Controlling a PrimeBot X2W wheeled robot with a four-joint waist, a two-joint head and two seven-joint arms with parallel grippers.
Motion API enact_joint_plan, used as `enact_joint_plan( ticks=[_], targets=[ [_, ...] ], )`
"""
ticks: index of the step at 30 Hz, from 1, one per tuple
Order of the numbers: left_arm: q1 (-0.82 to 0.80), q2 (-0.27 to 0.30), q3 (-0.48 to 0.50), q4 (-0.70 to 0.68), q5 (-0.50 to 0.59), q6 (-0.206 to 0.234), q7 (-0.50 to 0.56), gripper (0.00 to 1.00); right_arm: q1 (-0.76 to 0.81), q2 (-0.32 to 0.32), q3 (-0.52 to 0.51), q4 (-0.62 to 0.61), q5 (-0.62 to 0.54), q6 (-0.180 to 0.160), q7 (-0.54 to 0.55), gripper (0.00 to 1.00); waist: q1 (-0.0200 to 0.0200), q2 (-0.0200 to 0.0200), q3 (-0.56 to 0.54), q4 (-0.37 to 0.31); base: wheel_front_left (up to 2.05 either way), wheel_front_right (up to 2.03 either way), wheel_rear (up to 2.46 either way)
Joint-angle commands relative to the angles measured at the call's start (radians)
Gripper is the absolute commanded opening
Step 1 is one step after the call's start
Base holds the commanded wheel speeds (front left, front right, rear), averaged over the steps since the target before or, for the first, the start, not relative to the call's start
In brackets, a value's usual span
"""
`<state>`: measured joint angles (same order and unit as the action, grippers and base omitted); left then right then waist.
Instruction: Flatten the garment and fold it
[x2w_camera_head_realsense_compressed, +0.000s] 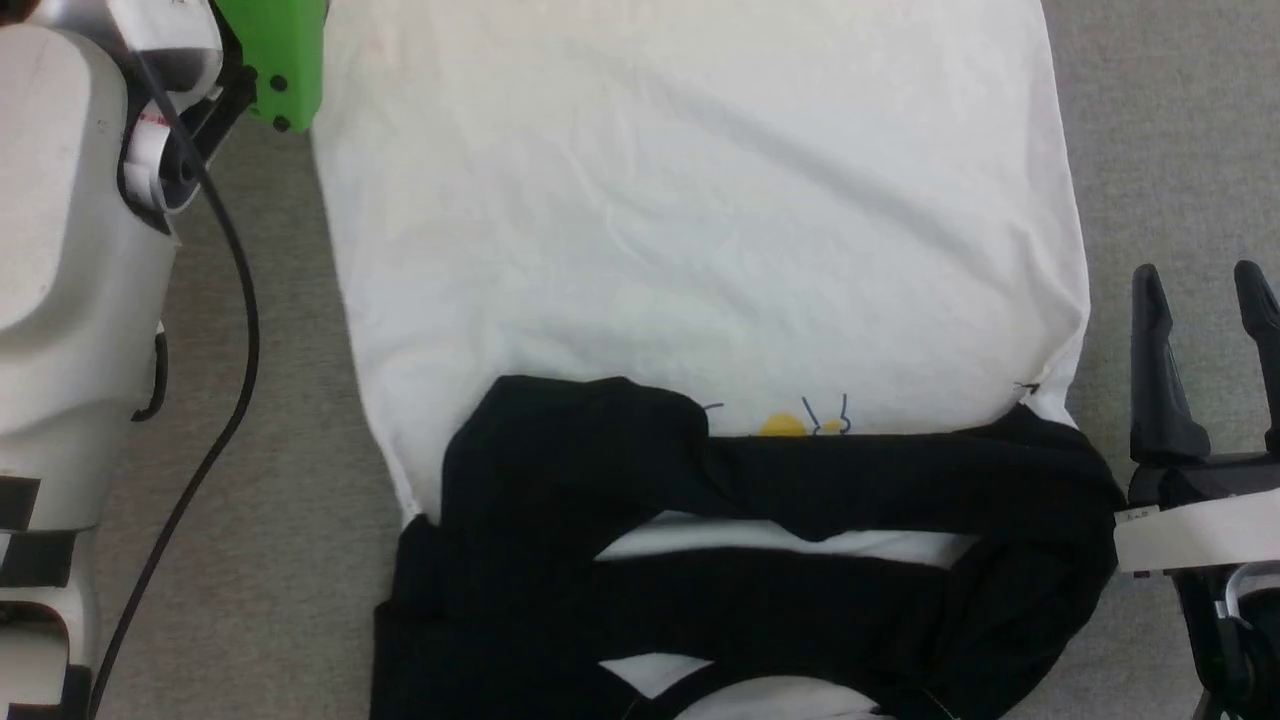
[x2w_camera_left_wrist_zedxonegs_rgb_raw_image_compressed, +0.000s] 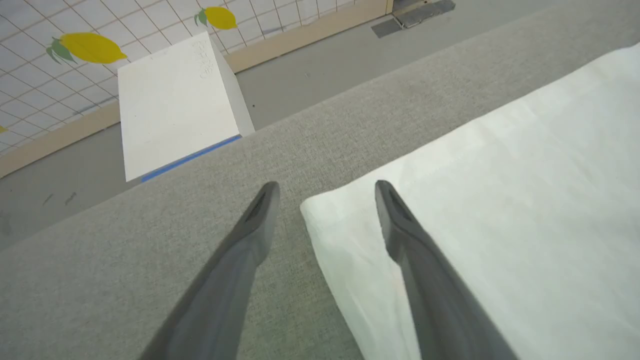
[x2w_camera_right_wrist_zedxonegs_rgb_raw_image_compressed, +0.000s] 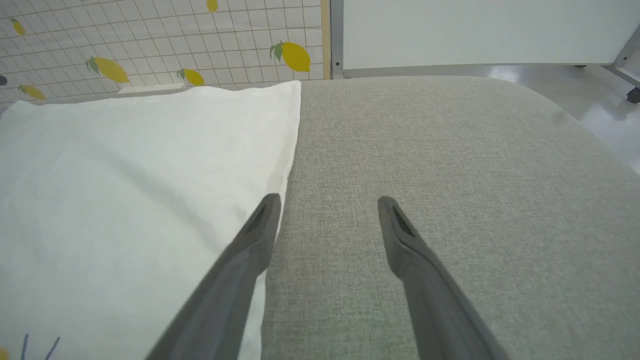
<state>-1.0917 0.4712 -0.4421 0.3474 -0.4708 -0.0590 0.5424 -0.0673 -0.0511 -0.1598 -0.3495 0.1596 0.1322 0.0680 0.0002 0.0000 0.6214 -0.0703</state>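
"One shirt (x2w_camera_head_realsense_compressed: 680, 200), alone on the grey surface (x2w_camera_head_realsense_compressed: 1170, 120). How do you reckon it handles?"

"Light and limp, I'd say. It looks like thin cotton with no stiffness at all. It should drape and crease wherever it's lifted, and it probably drags a little on that coarse weave rather than sliding."

"Where does it lie?"

"The white body is spread flat, running away from the robot, with the hem at the far end. Two black sleeves (x2w_camera_head_realsense_compressed: 880, 480) are laid across the chest at the near end, half covering the two yellow spots (x2w_camera_head_realsense_compressed: 783, 427) of the print."

"And the claws? I count two."

"Two, each with two dark fingers. Both have their jaws wide apart and nothing between them. The left gripper (x2w_camera_left_wrist_zedxonegs_rgb_raw_image_compressed: 327, 184) hovers at the far left hem corner, one finger over the cloth and one over bare surface. The right gripper (x2w_camera_head_realsense_compressed: 1198, 270) hangs just beside the shirt's right edge. It doesn't touch."

"So where would you take hold?"

"At edges and corners, where a finger can slip under the hem — that left corner is well placed. I'd pinch the matching right corner too, so the body lifts evenly. Held by one corner only, it would likely sag and bunch. The flat middle gives nothing to pinch."
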Motion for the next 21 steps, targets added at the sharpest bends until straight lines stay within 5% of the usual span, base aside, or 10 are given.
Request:
enact_joint_plan(
  ticks=[1, 6, 7, 8, 9, 16, 19, 20, 21],
  targets=[
    [-0.007, 0.001, -0.001, 0.012, -0.009, 0.011, 0.019, 1.00, -0.021, 0.001, 0.000, 0.007, 0.007, -0.002, -0.013, 1.00, -0.0002, 0.0000, 0.056, -0.044, 0.00, 0.00, 0.00],
    [0.015, 0.009, 0.007, 0.032, -0.022, 0.043, 0.057, 1.00, -0.042, 0.001, 0.010, 0.026, 0.012, -0.002, -0.024, 1.00, -0.0002, 0.0000, 0.077, -0.051, 0.00, 0.00, 0.00],
    [0.022, 0.013, 0.009, 0.035, -0.025, 0.046, 0.063, 0.91, -0.047, 0.001, 0.012, 0.030, 0.012, -0.002, -0.025, 1.00, -0.0002, 0.0000, 0.080, -0.053, 0.00, 0.00, 0.00],
    [0.027, 0.016, 0.009, 0.033, -0.028, 0.044, 0.064, 0.09, -0.050, 0.001, 0.014, 0.031, 0.013, -0.002, -0.026, 1.00, -0.0002, 0.0000, 0.082, -0.054, 0.00, 0.00, 0.00],
    [0.035, 0.018, 0.012, 0.032, -0.035, 0.044, 0.065, 0.00, -0.054, 0.001, 0.014, 0.033, 0.012, -0.002, -0.027, 1.00, -0.0002, 0.0000, 0.083, -0.053, 0.00, 0.00, 0.00],
    [0.068, 0.014, 0.023, 0.000, -0.060, 0.040, 0.026, 0.00, -0.128, -0.008, 0.006, -0.016, 0.002, -0.002, 0.011, 1.00, -0.0002, 0.0000, 0.057, -0.032, 0.00, 0.00, 0.00],
    [0.078, 0.001, 0.025, -0.013, -0.071, 0.040, 0.004, 0.00, -0.239, -0.085, 0.005, -0.070, 0.027, -0.002, 0.076, 1.00, -0.0002, 0.0000, 0.043, -0.017, 0.00, 0.00, 0.00],
    [0.085, -0.015, 0.025, -0.021, -0.080, 0.044, -0.011, 0.00, -0.409, -0.181, 0.012, -0.082, 0.072, -0.002, 0.192, 1.00, -0.0002, 0.0000, 0.033, 0.001, 0.00, 0.00, 0.00],
    [0.086, -0.017, 0.023, -0.023, -0.079, 0.044, -0.015, 0.00, -0.463, -0.197, 0.017, -0.072, 0.093, -0.002, 0.231, 1.00, -0.0002, 0.0000, 0.032, 0.006, 0.00, 0.00, 0.00]
  ],
)
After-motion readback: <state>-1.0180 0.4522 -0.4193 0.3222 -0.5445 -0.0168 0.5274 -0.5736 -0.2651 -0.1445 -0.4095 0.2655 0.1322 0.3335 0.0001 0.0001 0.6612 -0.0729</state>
